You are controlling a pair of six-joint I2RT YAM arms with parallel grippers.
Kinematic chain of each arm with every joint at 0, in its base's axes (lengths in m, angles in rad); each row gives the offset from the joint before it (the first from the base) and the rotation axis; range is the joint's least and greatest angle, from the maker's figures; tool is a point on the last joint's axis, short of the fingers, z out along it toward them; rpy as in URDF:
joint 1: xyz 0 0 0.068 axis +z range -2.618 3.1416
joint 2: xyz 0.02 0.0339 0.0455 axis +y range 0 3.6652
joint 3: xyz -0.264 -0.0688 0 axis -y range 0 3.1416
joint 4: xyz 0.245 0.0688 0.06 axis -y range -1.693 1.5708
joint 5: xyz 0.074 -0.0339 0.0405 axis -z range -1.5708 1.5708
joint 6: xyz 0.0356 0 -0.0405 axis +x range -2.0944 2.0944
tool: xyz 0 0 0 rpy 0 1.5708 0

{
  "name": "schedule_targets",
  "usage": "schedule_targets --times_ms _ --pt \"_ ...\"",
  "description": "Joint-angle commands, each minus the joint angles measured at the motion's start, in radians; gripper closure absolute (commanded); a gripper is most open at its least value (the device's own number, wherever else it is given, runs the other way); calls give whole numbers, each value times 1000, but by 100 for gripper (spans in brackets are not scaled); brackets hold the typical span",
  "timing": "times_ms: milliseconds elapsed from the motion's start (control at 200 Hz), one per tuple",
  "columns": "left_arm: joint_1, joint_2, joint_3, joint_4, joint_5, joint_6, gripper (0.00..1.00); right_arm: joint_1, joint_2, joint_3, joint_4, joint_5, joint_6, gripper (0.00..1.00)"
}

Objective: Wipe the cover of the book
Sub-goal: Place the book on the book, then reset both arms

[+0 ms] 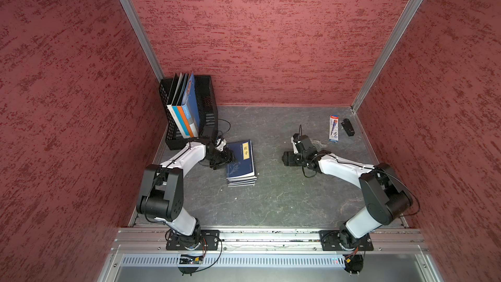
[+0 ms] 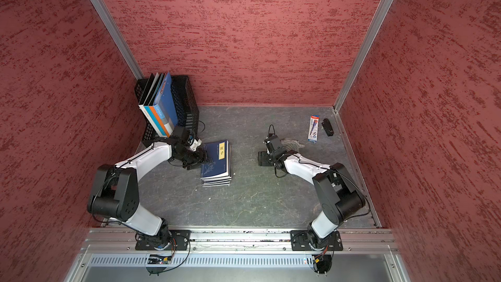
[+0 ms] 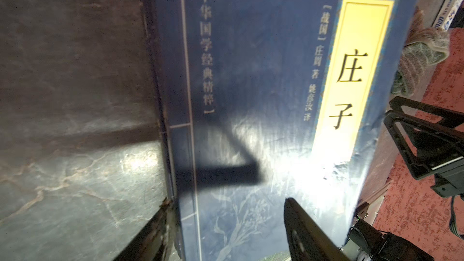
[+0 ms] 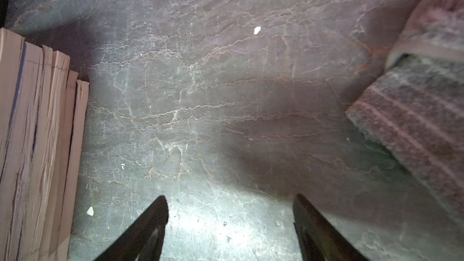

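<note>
Before wiping the book [image 1: 241, 161], fetch the cloth [image 4: 414, 121] just beside your right end effector [image 4: 230, 197]; it and the left end effector [image 3: 227, 200] gape empty.

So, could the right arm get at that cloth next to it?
Probably yes. The cloth lies close beside the right end effector, whose jaws stand open and empty. Only bare table lies between them, though the arm must turn towards it.
</note>
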Motion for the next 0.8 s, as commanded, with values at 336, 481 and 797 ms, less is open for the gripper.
schedule_targets --times_ms 336,481,797 --pt "-6 -91 18 22 -206 20 11 2 -40 63 -30 53 -45 20" --pt "23 -146 -12 128 -244 26 5 -22 -52 132 -62 92 -90 19" --pt "94 -165 -119 435 -408 116 1 -149 -112 175 67 151 -197 13"
